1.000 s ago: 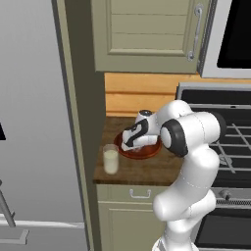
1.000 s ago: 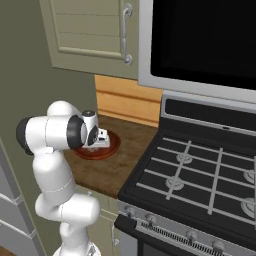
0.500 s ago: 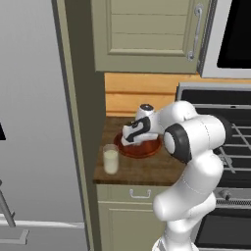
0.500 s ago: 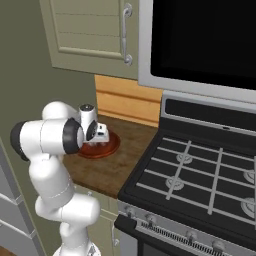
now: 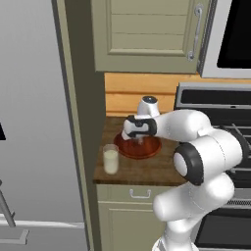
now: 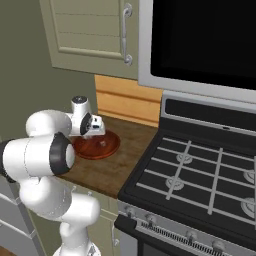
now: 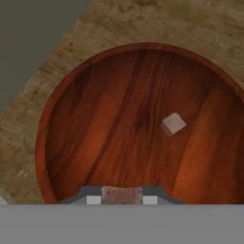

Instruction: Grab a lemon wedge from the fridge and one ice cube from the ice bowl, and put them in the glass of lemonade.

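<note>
The ice bowl point(image 5: 147, 149), a shallow reddish-brown dish, sits on the wooden counter; its rim point(image 7: 45, 138) curves across the hand view, and it shows in the right base view too point(image 6: 107, 146). One loose ice cube point(image 7: 173, 124) lies inside it. My gripper point(image 7: 121, 199) hangs just above the bowl point(image 5: 140, 141) point(image 6: 101, 136), shut on a small ice cube point(image 7: 121, 193) between its fingertips. The glass of lemonade point(image 5: 111, 160) stands left of the bowl, near the counter's front edge. The grey fridge point(image 5: 29, 98) fills the left side. The lemon wedge is out of view.
A gas stove point(image 6: 200, 175) with grey grates adjoins the counter on the right, under a dark microwave point(image 6: 205, 40). Beige wall cabinets point(image 5: 147, 34) hang above the counter. A tall olive panel point(image 5: 78, 122) separates counter and fridge.
My hand has risen slightly over the bowl while the elbow swung lower and to the right. The jaws have kept the same width.
</note>
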